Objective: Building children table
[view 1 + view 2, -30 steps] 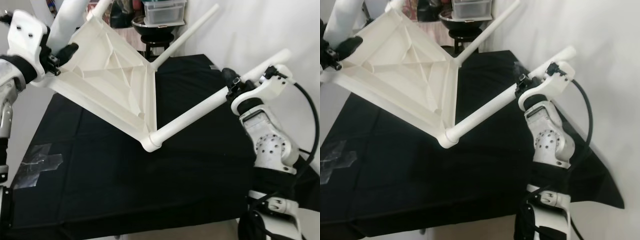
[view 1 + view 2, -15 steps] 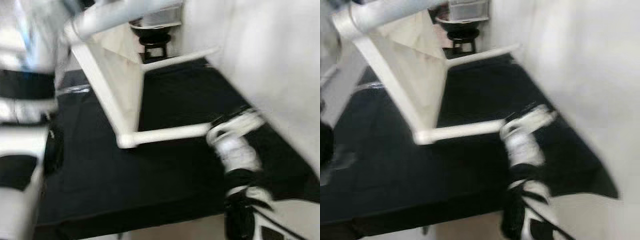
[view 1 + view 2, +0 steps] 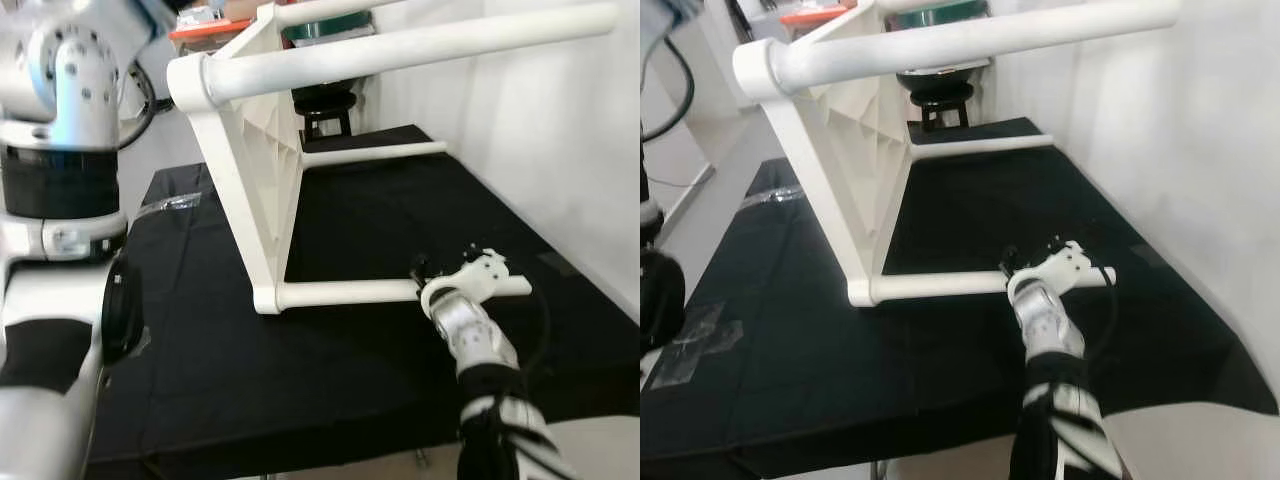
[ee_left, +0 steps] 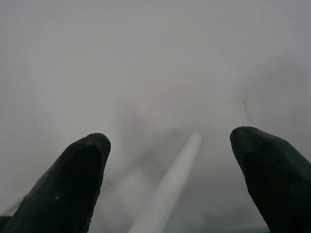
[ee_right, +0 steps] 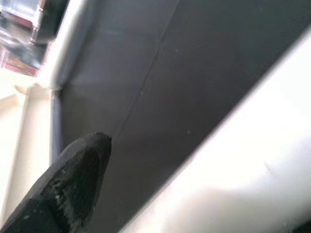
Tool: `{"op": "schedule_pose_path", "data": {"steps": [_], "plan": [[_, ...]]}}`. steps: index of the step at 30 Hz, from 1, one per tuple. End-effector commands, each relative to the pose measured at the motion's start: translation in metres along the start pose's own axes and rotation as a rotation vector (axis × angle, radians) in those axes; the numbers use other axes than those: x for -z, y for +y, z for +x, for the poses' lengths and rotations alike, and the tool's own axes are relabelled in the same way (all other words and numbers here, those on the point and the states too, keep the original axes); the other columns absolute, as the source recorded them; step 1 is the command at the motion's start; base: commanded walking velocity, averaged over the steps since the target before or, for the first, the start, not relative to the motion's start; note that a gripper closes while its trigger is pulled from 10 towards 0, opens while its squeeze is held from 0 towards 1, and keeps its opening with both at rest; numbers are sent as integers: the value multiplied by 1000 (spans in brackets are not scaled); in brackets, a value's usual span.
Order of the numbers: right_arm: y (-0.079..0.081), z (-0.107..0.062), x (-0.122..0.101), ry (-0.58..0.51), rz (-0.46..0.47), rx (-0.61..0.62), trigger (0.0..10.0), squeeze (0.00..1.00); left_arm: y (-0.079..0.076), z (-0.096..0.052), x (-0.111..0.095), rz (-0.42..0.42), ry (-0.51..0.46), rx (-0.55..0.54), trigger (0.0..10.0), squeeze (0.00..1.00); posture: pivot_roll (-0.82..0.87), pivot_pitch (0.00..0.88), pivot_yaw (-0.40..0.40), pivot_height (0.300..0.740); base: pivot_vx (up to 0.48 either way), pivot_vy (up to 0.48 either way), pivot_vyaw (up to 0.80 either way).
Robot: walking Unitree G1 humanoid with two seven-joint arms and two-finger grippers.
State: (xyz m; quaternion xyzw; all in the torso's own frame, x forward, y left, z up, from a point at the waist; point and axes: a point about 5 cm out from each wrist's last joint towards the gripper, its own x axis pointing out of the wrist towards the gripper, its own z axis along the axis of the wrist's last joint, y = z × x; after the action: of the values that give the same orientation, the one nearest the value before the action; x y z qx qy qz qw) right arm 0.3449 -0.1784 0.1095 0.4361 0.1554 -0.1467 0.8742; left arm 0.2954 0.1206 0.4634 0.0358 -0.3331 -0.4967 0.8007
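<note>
The white children's table (image 3: 255, 150) stands on its edge on the black cloth (image 3: 250, 380), with its legs pointing right. My right gripper (image 3: 425, 275) is open around the near lower leg (image 3: 340, 292), which lies along the cloth. In the right wrist view one black finger (image 5: 77, 179) lies beside that white leg (image 5: 243, 160). A far lower leg (image 3: 375, 152) and an upper leg (image 3: 400, 50) stick out level. My left arm (image 3: 60, 120) is raised at the left. In the left wrist view my left gripper (image 4: 170, 141) is open, facing a pale wall and a blurred white leg (image 4: 170, 184).
A white wall (image 3: 520, 130) runs close along the cloth's right side. A black stool (image 3: 325, 105) stands behind the table. Strips of clear tape (image 3: 690, 335) lie on the cloth at the left. The cloth's front edge is near my body.
The view has swung. The table has turned from a raised tilt to standing on its edge. My right gripper has come down with the leg. My left gripper no longer holds the tabletop's rim.
</note>
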Motion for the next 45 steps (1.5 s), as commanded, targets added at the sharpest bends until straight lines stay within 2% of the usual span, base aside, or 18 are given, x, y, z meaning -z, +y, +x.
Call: {"op": "schedule_pose_path", "data": {"steps": [1,4,5,10,11,12,16,18,21,23,24,25,27,33,35,37,43,45], "plan": [[-13,-10,19,102,31,37,10000,1000,-4,-5,-3,-3,7,31,10000,0,-84,0,80,740,0,0,0],[-19,-48,14,86,114,-33,10000,1000,-8,-15,1,-23,23,57,10000,0,-91,0,76,740,0,0,0],[-19,-48,14,86,114,-33,10000,1000,-8,-15,1,-23,23,57,10000,0,-91,0,76,740,0,0,0],[-25,-89,13,113,203,-135,10000,1000,-11,-22,2,-34,34,71,10000,0,-103,16,68,740,0,0,0],[-29,-108,13,143,210,-200,10000,275,-11,-24,4,-40,39,67,10000,0,-111,23,68,740,0,0,0],[-31,-122,14,169,211,-246,10000,0,-12,-26,5,-45,43,63,10000,0,-113,26,66,740,0,0,0],[-26,-142,6,179,110,-397,10000,0,-15,-29,7,-74,38,62,10000,0,-122,27,73,740,0,0,0],[-5,-141,-7,130,-8,-520,10000,0,-24,-32,11,-121,32,119,10000,0,-128,28,77,740,0,0,0],[19,-136,-15,95,-87,-631,10000,0,-38,-37,13,-171,27,208,10000,0,-133,24,79,740,0,0,0],[19,-136,-15,95,-87,-631,10000,0,-38,-37,13,-171,27,208,10000,0,-133,24,79,740,0,0,0],[43,-125,-19,51,-222,-712,10000,0,-53,-46,13,-184,14,292,10000,0,-124,12,77,740,0,0,0],[52,-117,-20,22,-268,-720,10000,0,-56,-51,12,-199,-2,286,10000,0,-116,7,73,740,0,0,0],[61,-107,-22,-8,-307,-711,10000,0,-57,-59,12,-229,-20,257,10000,0,-108,1,75,740,0,0,0],[62,-95,-23,-63,-424,-637,10000,0,-54,-76,24,-272,-2,178,10000,0,-93,0,71,740,0,0,0],[67,-78,-34,-172,-541,-540,10000,0,-56,-109,62,-401,56,50,10000,0,-89,0,67,740,0,0,0],[68,-74,-39,-215,-618,-518,10000,0,-62,-121,79,-466,86,22,10000,0,-91,0,61,740,0,0,0],[64,-64,-49,-255,-653,-480,10000,0,-84,-128,97,-553,103,46,10000,0,-92,0,53,740,0,0,0],[64,-64,-49,-255,-653,-480,10000,0,-84,-128,97,-553,103,46,10000,0,-92,0,53,740,0,0,0]]}}
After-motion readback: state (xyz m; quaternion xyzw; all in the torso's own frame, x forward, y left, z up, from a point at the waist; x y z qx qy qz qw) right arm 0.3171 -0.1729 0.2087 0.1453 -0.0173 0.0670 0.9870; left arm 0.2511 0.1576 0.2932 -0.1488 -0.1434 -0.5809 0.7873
